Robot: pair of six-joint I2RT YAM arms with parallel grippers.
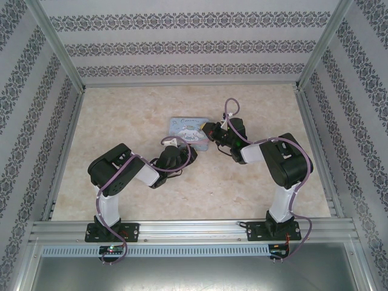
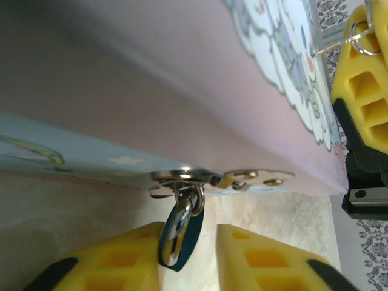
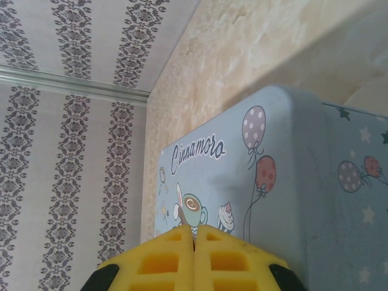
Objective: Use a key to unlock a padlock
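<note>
1. Jaws of the left gripper [image 2: 193,230] stand partly apart, one finger on each side of the padlock [image 2: 182,239]. A gap shows on its right side, so it is not clamped.
2. Right gripper [image 3: 195,231] has its jaws pressed together, pinching the key [image 2: 330,48].
3. Tin [image 3: 291,182] lies between both grippers.
4. Padlock hangs by its shackle from the tin's hasp [image 2: 182,177].
5. Key's thin blade pokes from the right fingertips toward the tin, well apart from the padlock.
</note>
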